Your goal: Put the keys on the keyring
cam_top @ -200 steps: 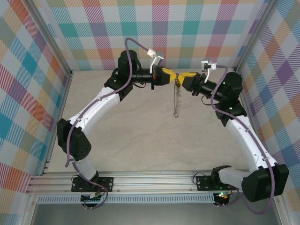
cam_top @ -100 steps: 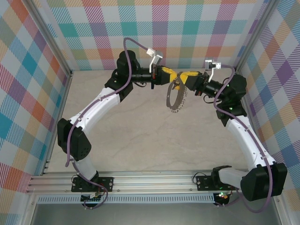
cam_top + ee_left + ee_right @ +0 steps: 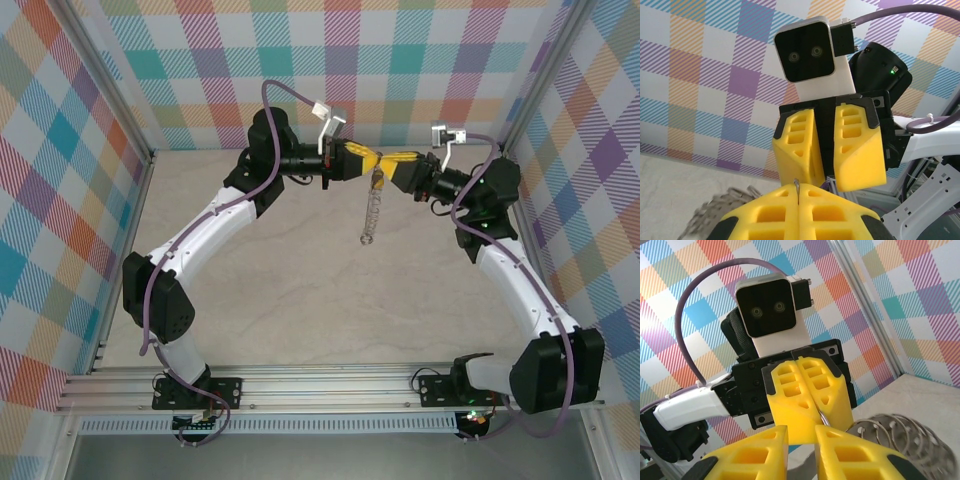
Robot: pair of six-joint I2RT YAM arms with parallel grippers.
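Note:
My left gripper point(image 3: 366, 160) is raised above the back of the table and shut on the keyring point(image 3: 371, 215), a silvery chain of small rings hanging straight down from its tips. A thin sliver of metal shows pinched between my own left fingers point(image 3: 798, 192), and the chain is a blur at the lower left point(image 3: 710, 217). My right gripper point(image 3: 393, 164) faces the left one tip to tip, its jaws a narrow gap apart point(image 3: 801, 442) with nothing visible between them. From the right wrist the rings point(image 3: 900, 432) dangle beside the left gripper point(image 3: 820, 415). A small brass key shows just below the gripper tips.
Checked walls enclose the beige table point(image 3: 300, 290) on three sides. An aluminium rail point(image 3: 300, 385) with both arm bases runs along the near edge. Both arms arch up and meet near the back wall.
The hanging keyring turned its wide round face to the camera half a second ago and now hangs straight again. The right gripper shifted slightly beside the left one.

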